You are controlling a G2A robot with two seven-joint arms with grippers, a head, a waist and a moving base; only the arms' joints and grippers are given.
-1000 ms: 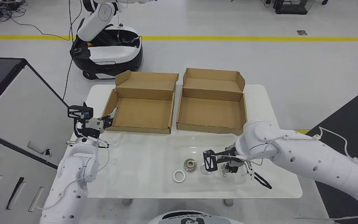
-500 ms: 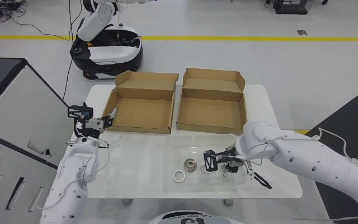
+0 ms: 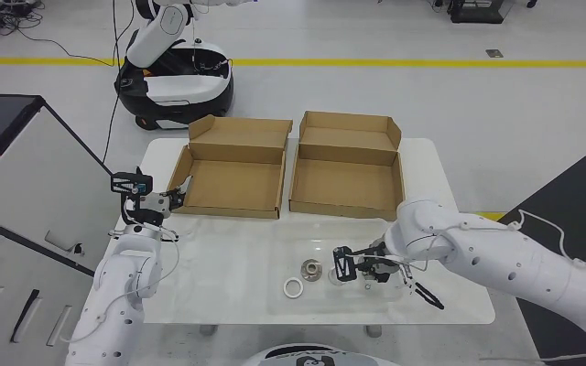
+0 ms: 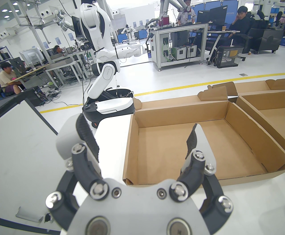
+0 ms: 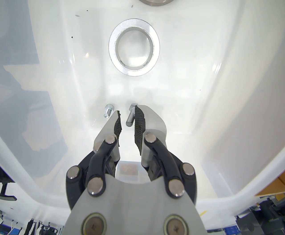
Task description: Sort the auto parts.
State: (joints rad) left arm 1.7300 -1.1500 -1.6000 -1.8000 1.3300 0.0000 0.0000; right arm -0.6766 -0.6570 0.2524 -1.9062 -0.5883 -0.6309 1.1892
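The shallow white tray (image 3: 320, 300) sits nearest, along the front edge of the bench, and it carries the parts waiting to be sorted. My right gripper (image 5: 127, 111) is down inside it, low over the tray floor. Its fingers are drawn close together with a narrow gap left between them, set to either side of the long bolt (image 5: 131, 115). One pad lies against the shank and the other is just off it, so I judge the bolt bracketed but not yet pinched. The bolt lies flat, and coming in low along its length lets the pads close across the thin shank rather than the head.

Just beside it, outside my fingers, lies a short bolt (image 5: 108, 110), near enough to get nudged if I close carelessly. Farther along the tray rests a silver ring (image 5: 134, 71), lying flat, and beyond it the rim of another round metal part (image 5: 155, 1).

My left gripper (image 4: 138, 123) hangs at the left edge of the bench with its fingers spread wide and nothing between them, beside the near corner of the left box (image 3: 229, 178), out of the right arm's way.

That box and the right box (image 3: 346, 183) stand side by side along the far edge, lids folded back. I see no part in either.
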